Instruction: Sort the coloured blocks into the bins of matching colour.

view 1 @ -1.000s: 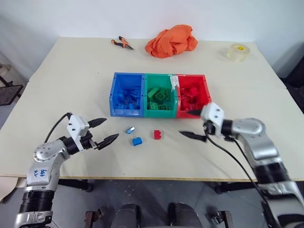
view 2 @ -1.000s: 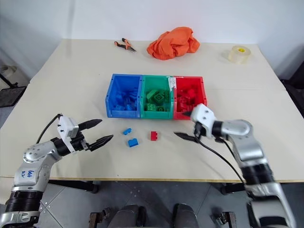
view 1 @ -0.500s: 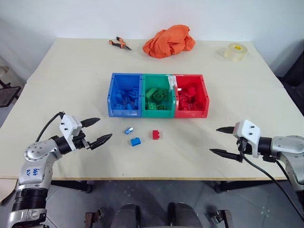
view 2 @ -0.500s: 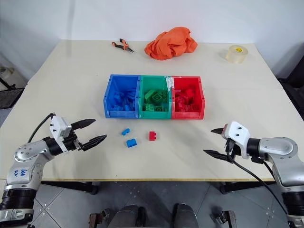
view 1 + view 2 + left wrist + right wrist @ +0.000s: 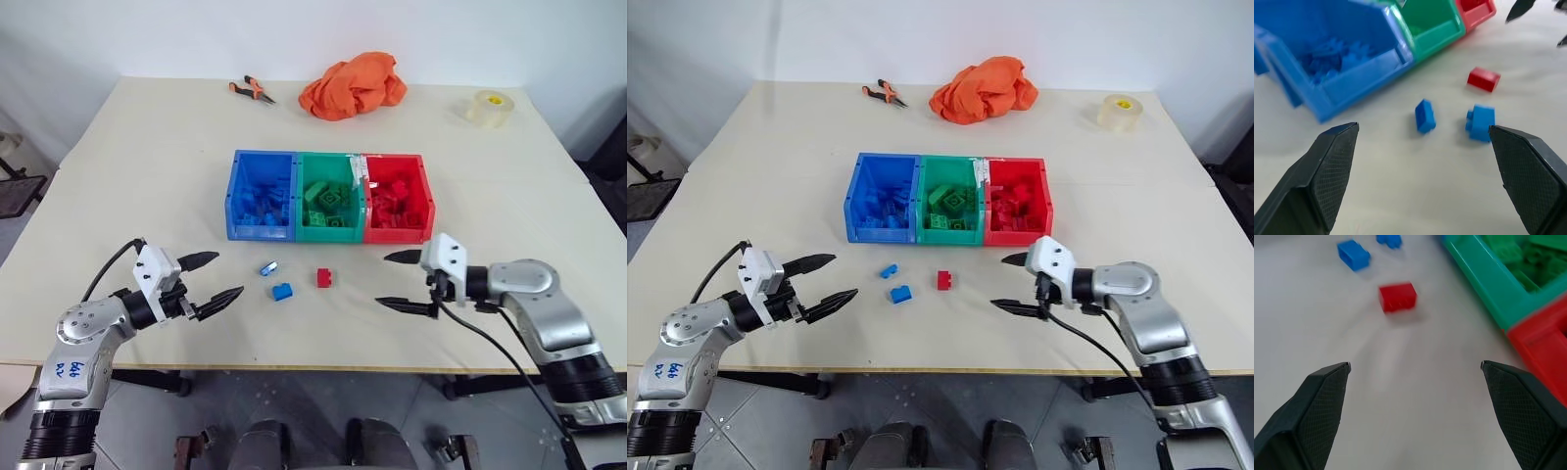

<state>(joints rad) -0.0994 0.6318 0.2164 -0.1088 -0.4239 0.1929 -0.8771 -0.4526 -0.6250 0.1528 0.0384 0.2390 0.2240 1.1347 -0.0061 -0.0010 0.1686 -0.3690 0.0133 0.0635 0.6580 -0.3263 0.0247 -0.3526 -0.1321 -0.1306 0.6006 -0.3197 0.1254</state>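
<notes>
1. Bins [image 5: 329,233]: blue, green and red, joined in a row at the middle of the desk [image 5: 147,166]; each already holds blocks of its own colour, so I judge the sorting nearly done.
2. Red block [image 5: 324,278]: loose on the desk, nearer the front edge than the bins.
3. Two blue blocks [image 5: 282,291]: loose just beside the red one, on its left.
4. Right gripper [image 5: 398,281]: fingers spread wide, holding and touching nothing, pointing at the red block from its right; I take that block as its target.
5. Left gripper [image 5: 217,278]: fingers spread wide, empty, near the front edge, facing the blue blocks.
</notes>
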